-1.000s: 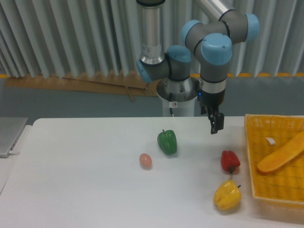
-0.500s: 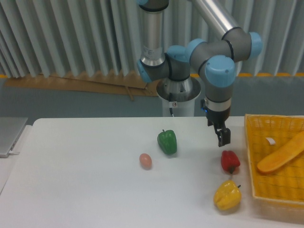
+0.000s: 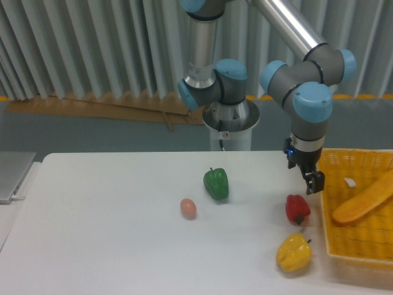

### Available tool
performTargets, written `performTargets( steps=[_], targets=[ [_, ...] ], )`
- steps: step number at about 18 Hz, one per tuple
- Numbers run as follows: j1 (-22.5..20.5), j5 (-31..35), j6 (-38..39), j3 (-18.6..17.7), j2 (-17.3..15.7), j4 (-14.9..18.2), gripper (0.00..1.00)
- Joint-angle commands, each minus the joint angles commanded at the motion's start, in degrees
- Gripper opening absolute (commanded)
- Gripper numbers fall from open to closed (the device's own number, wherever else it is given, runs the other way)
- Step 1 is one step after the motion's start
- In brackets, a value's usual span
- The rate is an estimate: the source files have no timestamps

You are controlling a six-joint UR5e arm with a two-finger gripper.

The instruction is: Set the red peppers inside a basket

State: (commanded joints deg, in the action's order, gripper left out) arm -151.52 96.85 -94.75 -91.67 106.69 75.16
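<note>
Since a second ago the gripper has swung rightward and lower, ending just above and to the right of the red pepper, apart from it. Nearest, a yellow pepper lies on the white worktop, with the red pepper just behind it and the basket beside them holding an orange vegetable. Further left sit a small egg and a green pepper. The jaws are open
</note>
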Motion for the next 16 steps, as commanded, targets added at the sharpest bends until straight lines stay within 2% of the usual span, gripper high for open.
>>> performTargets(
  steps=[11,16],
  targets=[
    [2.3,0.0,1.8,0.3,2.5,-1.6,1.0],
    [3.1,0.3,1.1,0.2,4.1,-3.4,1.0]
  ],
)
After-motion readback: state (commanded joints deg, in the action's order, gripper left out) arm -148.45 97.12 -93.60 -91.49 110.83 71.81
